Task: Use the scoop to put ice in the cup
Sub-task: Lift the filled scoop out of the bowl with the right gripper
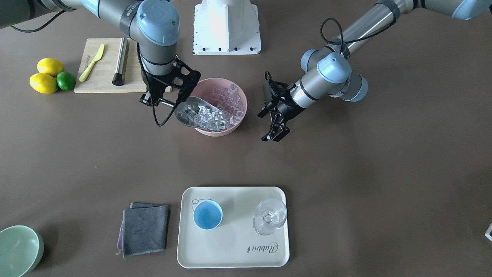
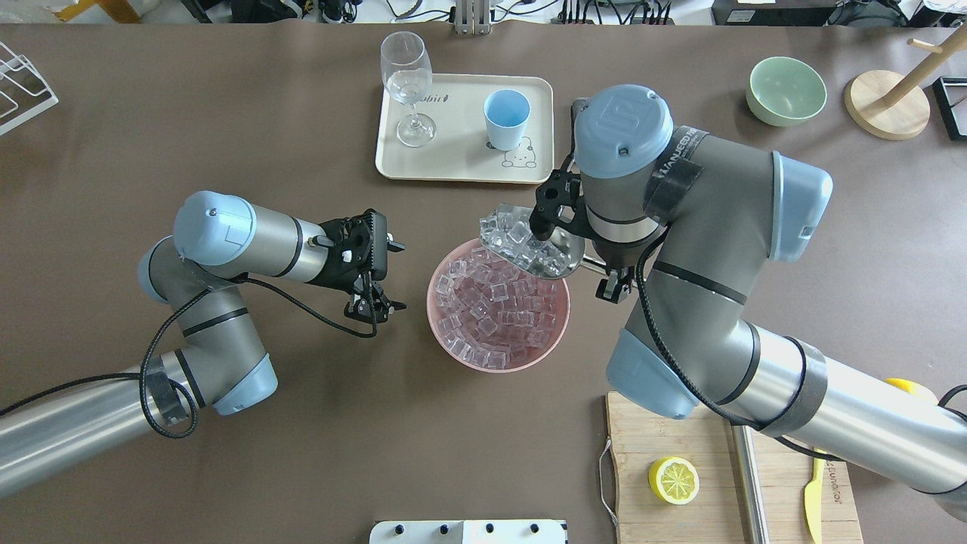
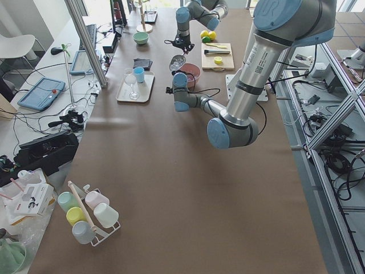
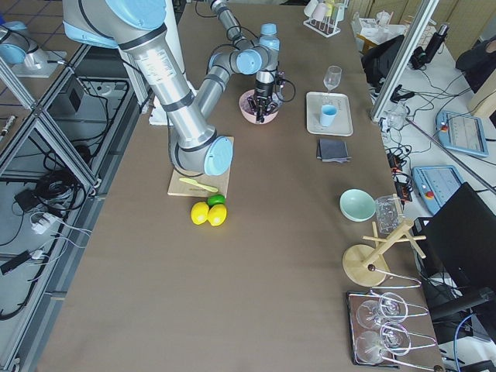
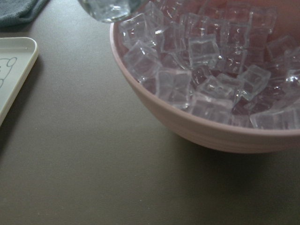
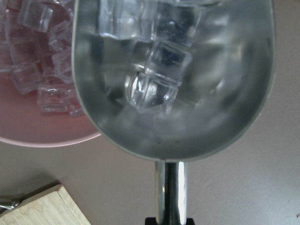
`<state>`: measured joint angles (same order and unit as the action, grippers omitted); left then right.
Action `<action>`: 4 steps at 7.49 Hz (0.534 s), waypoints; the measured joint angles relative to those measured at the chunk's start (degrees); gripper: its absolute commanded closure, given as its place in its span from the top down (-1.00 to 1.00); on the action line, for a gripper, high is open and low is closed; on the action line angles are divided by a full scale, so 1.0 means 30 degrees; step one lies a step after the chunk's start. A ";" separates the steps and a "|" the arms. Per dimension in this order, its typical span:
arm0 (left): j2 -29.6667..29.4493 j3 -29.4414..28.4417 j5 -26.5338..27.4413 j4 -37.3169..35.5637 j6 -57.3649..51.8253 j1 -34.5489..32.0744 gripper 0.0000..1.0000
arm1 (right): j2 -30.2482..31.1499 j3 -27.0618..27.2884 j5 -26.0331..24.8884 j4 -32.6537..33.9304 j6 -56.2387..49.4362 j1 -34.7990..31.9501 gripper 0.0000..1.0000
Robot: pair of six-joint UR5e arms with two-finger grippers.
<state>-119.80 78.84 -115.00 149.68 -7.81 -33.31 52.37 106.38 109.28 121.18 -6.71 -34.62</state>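
My right gripper is shut on the thin rod handle of the steel scoop. It holds the scoop over the near rim of the pink bowl. The trough is heaped with ice cubes; the scoop also shows in the overhead view. More ice fills the bowl. My left gripper is open and empty, just beside the bowl, level with its side. The light-blue cup stands upright and empty on the cream tray, well away from the bowl.
A clear stemmed glass stands on the tray beside the cup. A grey cloth lies next to the tray. A pale green bowl sits near the table edge. A cutting board carries a green knife and a steel cylinder, with lemons and a lime beside it.
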 measured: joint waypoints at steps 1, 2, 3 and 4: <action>0.0001 0.0000 -0.0009 0.0000 -0.0003 0.0000 0.98 | -0.0031 -0.0558 0.0806 -0.0085 0.0054 -0.0980 -1.00; 0.0015 0.0000 -0.0013 -0.0003 -0.0019 0.0000 0.98 | 0.0209 -0.1075 0.2285 -0.0459 0.0352 -0.1999 -1.00; 0.0022 0.0000 -0.0015 -0.0028 -0.0037 0.0010 0.98 | 0.0694 -0.1537 0.4116 -0.1466 0.0972 -0.2899 -1.00; 0.0026 0.0000 -0.0018 -0.0049 -0.0035 0.0021 0.98 | 0.1063 -0.1764 0.5191 -0.2496 0.1612 -0.3518 -1.00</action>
<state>-119.72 78.83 -115.06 149.53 -7.92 -33.25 55.56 101.09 124.85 113.70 -1.88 -45.18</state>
